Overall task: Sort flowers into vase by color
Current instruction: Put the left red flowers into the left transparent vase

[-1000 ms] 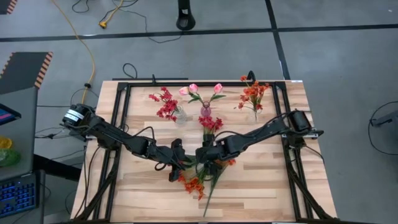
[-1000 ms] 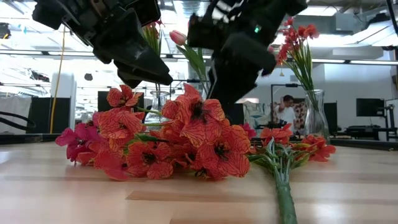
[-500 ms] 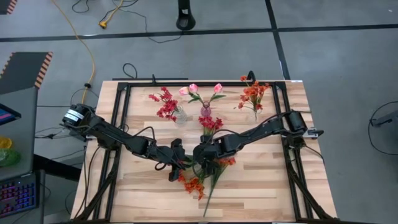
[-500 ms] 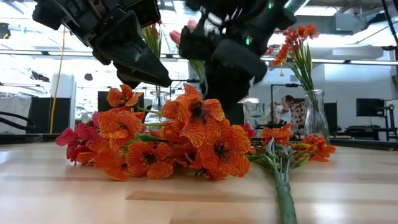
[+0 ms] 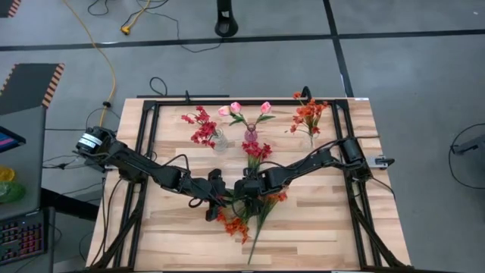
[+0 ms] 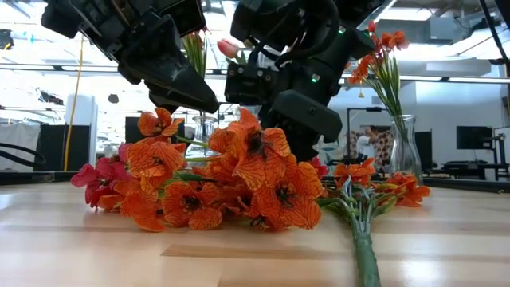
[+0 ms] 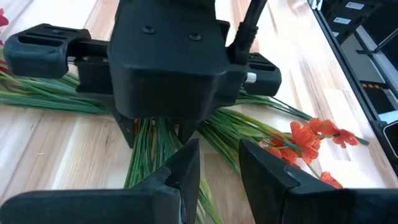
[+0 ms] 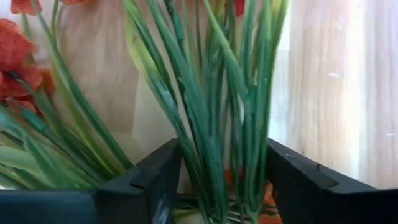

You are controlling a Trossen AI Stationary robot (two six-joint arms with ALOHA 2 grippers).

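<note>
A pile of flowers (image 5: 248,211) lies flat on the table: orange and red blossoms (image 6: 239,175) on long green stems (image 8: 217,112). My right gripper (image 5: 246,192) is open and low over the pile, with the bunch of stems between its fingers (image 8: 224,180). My left gripper (image 5: 218,199) hovers open just left of it above the blossoms, with a narrow gap (image 7: 217,171) and nothing between the fingers. The right gripper's black body (image 7: 168,56) fills the left wrist view. My right gripper comes at the stems (image 8: 249,124) from above with one finger (image 8: 149,180) on each side of the bunch, which lies on the table. I cannot tell whether the fingers touch the stems.
Three vases stand along the far side: one with red flowers (image 5: 203,127), a pink one with pink tulips (image 5: 250,133), and a clear one with orange flowers (image 5: 308,115). A black metal frame (image 5: 148,144) borders the wooden table. One long stem (image 6: 362,239) points toward the near edge.
My right gripper has turned and come down over the pile's stems. The flowers and my left gripper have stayed where they were.
</note>
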